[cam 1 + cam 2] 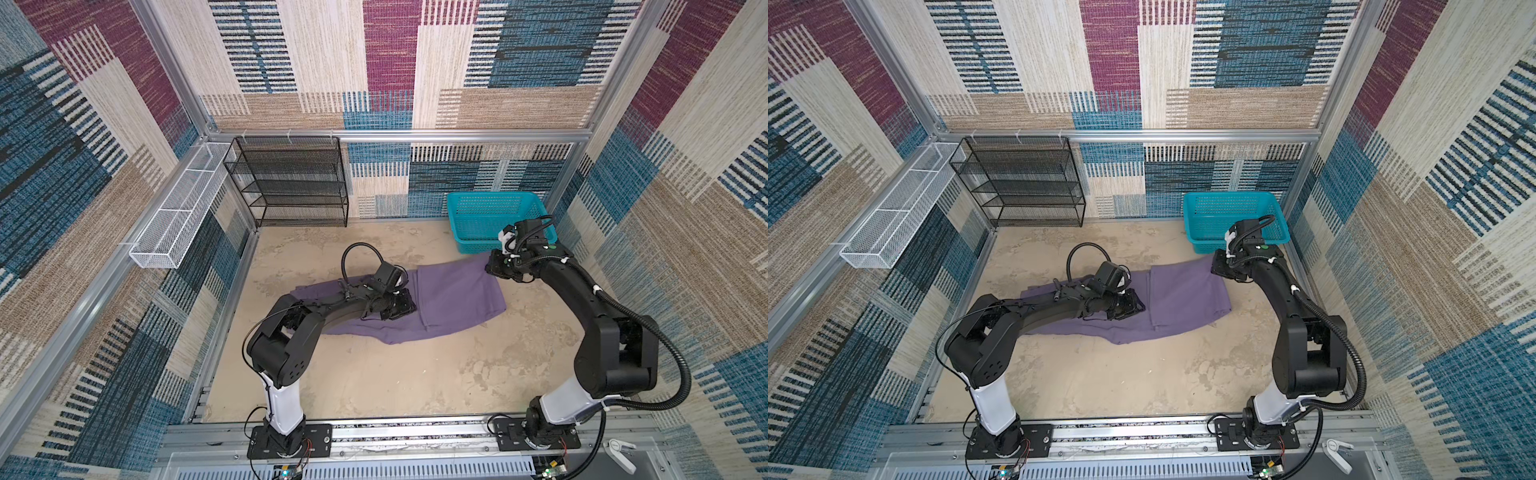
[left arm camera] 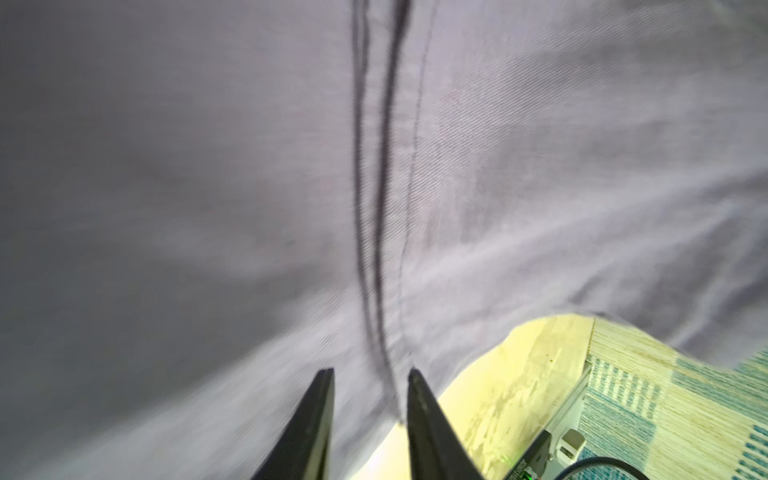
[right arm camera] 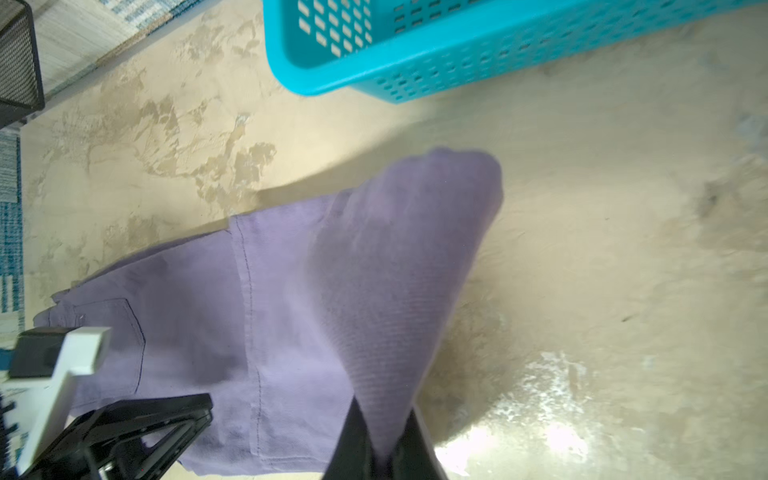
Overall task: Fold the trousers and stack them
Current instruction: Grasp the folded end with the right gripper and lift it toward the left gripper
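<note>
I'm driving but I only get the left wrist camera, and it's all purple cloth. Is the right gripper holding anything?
Observer: Yes. The right gripper is shut on a corner of the trousers, and that corner is lifted off the table.
Operator: What's near it?
Observer: A teal basket sits at the back right in both top views, just behind that gripper.
Operator: And on the other side?
Observer: A black mesh shelf stands at the back left.
</note>
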### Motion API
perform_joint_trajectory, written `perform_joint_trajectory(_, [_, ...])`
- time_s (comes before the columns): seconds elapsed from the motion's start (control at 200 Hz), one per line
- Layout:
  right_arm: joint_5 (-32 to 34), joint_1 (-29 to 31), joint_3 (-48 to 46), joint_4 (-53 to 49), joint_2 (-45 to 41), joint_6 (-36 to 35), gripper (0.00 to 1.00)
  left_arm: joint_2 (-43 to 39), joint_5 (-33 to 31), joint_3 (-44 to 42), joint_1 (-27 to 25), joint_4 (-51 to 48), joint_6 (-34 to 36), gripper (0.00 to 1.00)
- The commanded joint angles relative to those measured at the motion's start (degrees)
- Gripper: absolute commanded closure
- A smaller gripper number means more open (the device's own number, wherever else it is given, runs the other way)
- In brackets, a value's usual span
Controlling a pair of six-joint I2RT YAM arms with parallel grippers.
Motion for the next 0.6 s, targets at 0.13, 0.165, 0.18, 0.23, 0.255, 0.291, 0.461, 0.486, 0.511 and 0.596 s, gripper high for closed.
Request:
perform_joint_trajectory(0.13, [1.2, -1.7, 3.2, -2.8, 0.5, -1.7, 1.00, -3.3, -0.2, -0.1, 0.5, 5.2, -0.8, 1.00])
perform_joint_trajectory(0.165, [0.8, -1.7, 3.6, -3.2, 0.5, -1.5, 1.00, -2.9, -0.1, 0.0, 0.6, 5.5, -0.8, 1.00])
perform_joint_trajectory(0.18, [0.7, -1.7, 3.8, -3.4, 0.5, -1.4, 1.00, -2.7, 0.1, 0.1, 0.6, 5.6, -0.8, 1.00])
perform_joint_trajectory(0.23, [-0.2, -1.7, 4.2, -3.8, 0.3, -1.2, 1.00, -1.4, 1.0, 0.4, 0.6, 6.6, -1.2, 1.00])
perform_joint_trajectory(0.255, [-0.4, -1.8, 4.4, -4.0, 0.2, -1.1, 1.00, -0.6, 1.6, 0.5, 0.6, 7.2, -1.6, 1.00])
perform_joint_trajectory(0.291, [-0.7, -1.7, 4.5, -4.2, 0.0, -0.8, 1.00, 0.7, 2.5, 0.9, 0.5, 8.4, -2.2, 1.00])
perform_joint_trajectory(0.461, [-3.4, -1.7, 4.5, -4.4, -0.5, 0.3, 1.00, 7.3, 5.7, 3.8, -0.7, 13.5, -5.5, 1.00])
perform_joint_trajectory(0.486, [-3.6, -1.7, 4.6, -4.4, -0.5, 0.4, 1.00, 7.9, 5.5, 4.4, -1.0, 13.6, -5.4, 1.00])
perform_joint_trajectory(0.511, [-3.8, -1.6, 4.6, -4.4, -0.5, 0.5, 1.00, 8.6, 5.2, 5.0, -1.4, 13.4, -5.3, 1.00])
perform_joint_trajectory(0.596, [-4.4, -1.3, 4.8, -4.4, -0.3, 1.0, 1.00, 10.8, 4.5, 6.8, -2.1, 12.0, -5.2, 1.00])
